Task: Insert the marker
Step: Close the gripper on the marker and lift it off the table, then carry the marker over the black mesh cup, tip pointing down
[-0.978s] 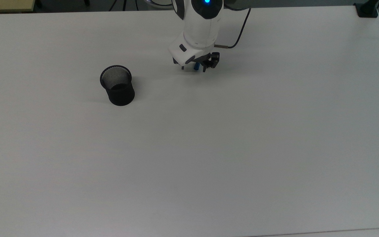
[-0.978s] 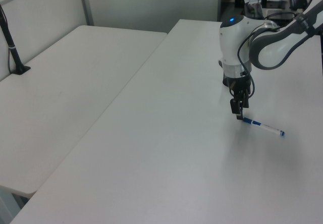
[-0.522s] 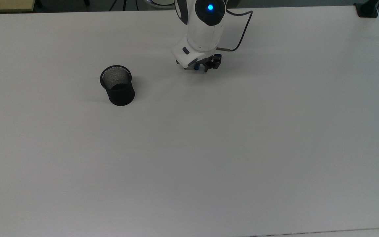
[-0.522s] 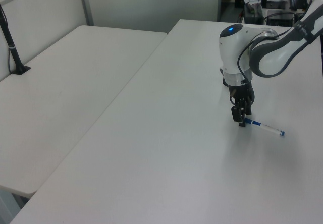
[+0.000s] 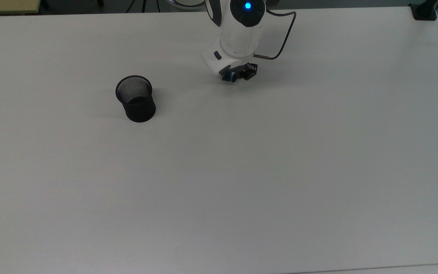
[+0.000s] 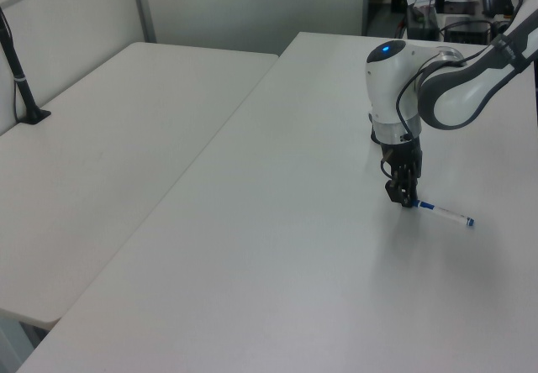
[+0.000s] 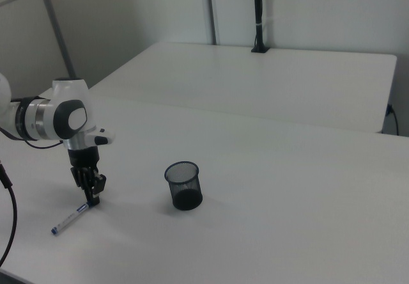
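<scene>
The marker (image 6: 444, 214) lies flat on the white table (image 5: 242, 171), a slim white barrel with a blue cap. Its blue cap end (image 5: 227, 78) sits between the fingers of my gripper (image 5: 230, 79), which points straight down at table level and is closing on that end. In the left view my gripper (image 6: 407, 202) meets the marker's left end, and the barrel runs off to the left view's right. In the right view the marker (image 7: 69, 220) stretches down-left from my gripper (image 7: 94, 199). The black mesh cup (image 5: 136, 99) stands upright to the top view's left of the gripper, apart from it.
The mesh cup (image 7: 184, 185) stands right of the gripper in the right view. A second white table (image 6: 109, 138) adjoins this one. A black cable (image 5: 280, 42) trails from the arm's wrist. A black clamp (image 5: 424, 11) sits at the table's far corner.
My gripper has come down onto the marker's blue cap end and its fingers have drawn closer together around it. The marker and the cup have not moved.
</scene>
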